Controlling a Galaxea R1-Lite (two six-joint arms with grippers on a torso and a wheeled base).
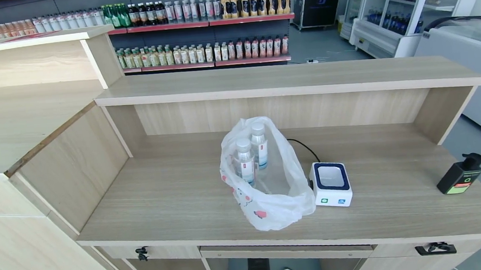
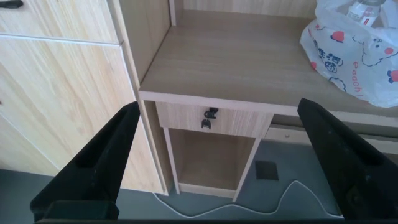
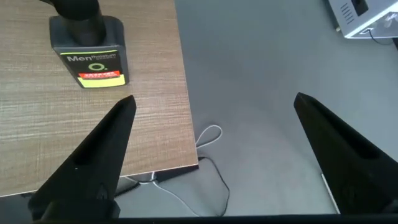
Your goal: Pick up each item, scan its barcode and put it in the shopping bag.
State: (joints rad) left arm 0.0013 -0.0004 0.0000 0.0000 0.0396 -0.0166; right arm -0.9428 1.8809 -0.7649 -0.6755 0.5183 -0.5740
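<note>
Left claw point(image 2: 219, 106): fingers spread wide, nothing held, raised high off the front of the table point(image 1: 177, 200), well left of the scanner point(image 1: 331, 183).

Right claw point(image 3: 214, 98): also spread and empty, out past the table's right end, well right of the scanner.

Black pump bottle point(image 1: 459, 175): upright, far right of the scanner, close to the table's right edge. It appears to be the one item not yet bagged.

Shopping bag point(image 1: 266, 193): just left of the scanner, seemingly touching it, mouth open. Two clear bottles point(image 1: 244, 160) stand inside.

Beyond: drink shelves point(image 1: 199, 52).

Risks, as judged:
- The pump bottle sits near the edge, so a sideways nudge on approach could tip it to the floor.
- The pump head leaves little to grip up high.
- The limp bag rim may fold shut.
- A dropped bottle could topple the two inside.
</note>
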